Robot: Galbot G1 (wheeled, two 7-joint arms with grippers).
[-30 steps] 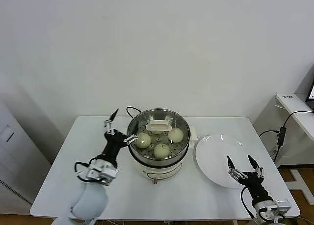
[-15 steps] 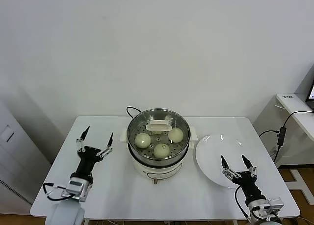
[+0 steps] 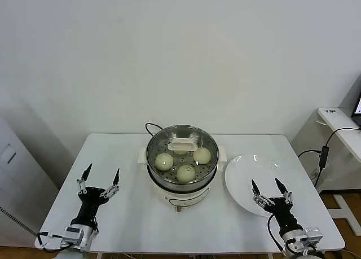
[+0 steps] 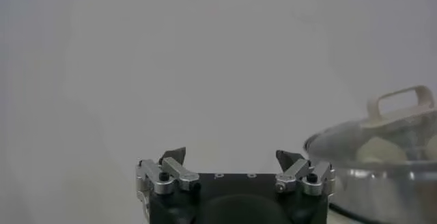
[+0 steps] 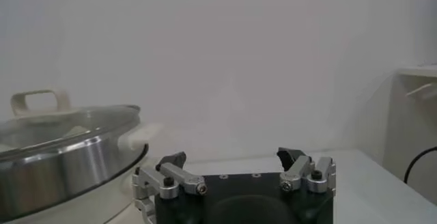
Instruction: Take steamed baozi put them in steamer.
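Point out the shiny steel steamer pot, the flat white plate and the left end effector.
Round shiny stainless-steel steamer pot (image 3: 207, 170): head view, right outer wall.
Flat round white plate (image 3: 240, 171): head view, bare left part.
Left end effector (image 3: 100, 180): head view, midway between its open fingertips.

Nothing here can be read: no word, brand, number or sign shows on anything in any view.
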